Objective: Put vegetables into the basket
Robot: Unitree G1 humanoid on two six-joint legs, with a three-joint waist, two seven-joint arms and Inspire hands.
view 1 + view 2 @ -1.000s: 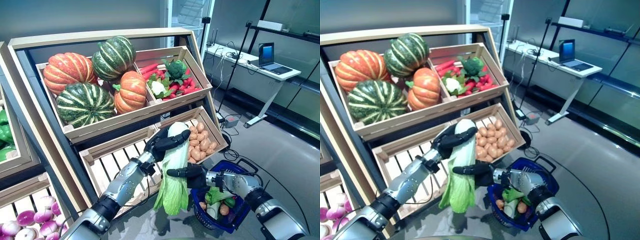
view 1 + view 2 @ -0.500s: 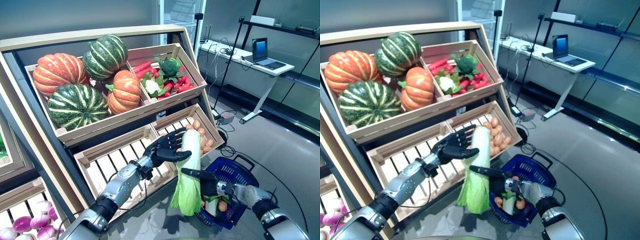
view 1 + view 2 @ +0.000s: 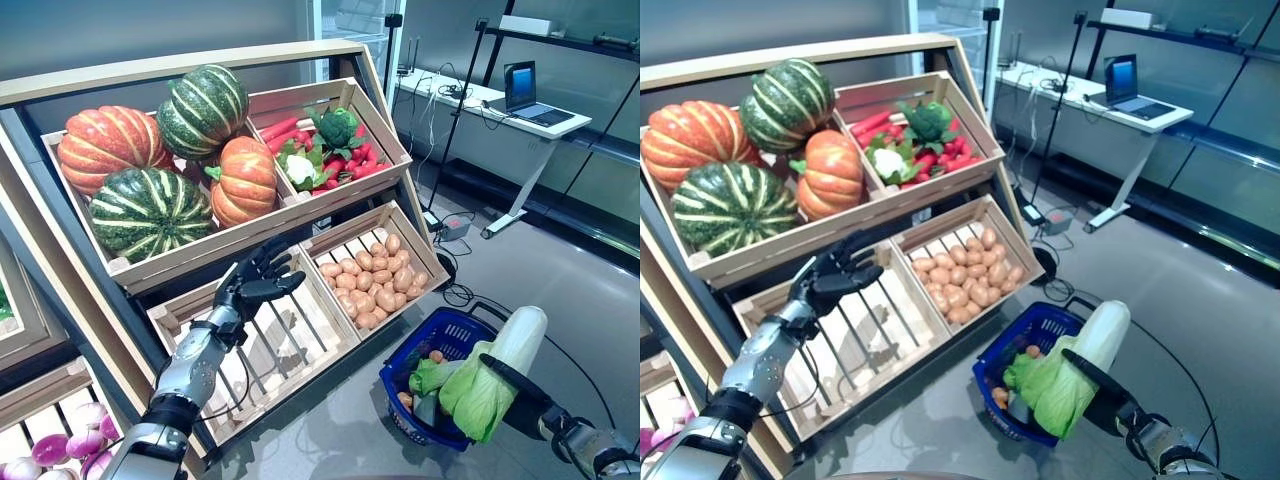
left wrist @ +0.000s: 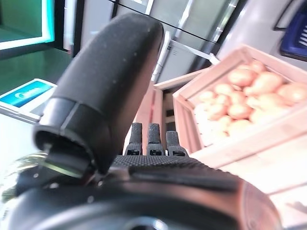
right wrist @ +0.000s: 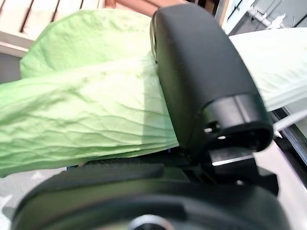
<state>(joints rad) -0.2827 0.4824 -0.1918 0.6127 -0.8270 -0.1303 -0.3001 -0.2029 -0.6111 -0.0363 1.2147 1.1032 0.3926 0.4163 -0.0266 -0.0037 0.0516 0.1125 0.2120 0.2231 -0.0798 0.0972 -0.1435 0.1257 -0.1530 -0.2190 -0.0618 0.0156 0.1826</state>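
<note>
My right hand is shut on a long napa cabbage, its thumb clamped across the leaves. The cabbage hangs tilted over the right rim of the blue basket on the floor, leafy end down. Inside the basket lie several vegetables, including a green leafy one and a small orange one. My left hand hovers open and empty over the empty slatted crate, far from the cabbage.
The wooden stand holds pumpkins in the upper left crate, mixed radishes, broccoli and cauliflower upper right, and potatoes lower right. Purple turnips sit at the lower left. A desk with a laptop stands behind.
My left hand let go of the cabbage and drew back to the empty crate. My right hand carried the cabbage right and down over the basket. The camera also shifted.
</note>
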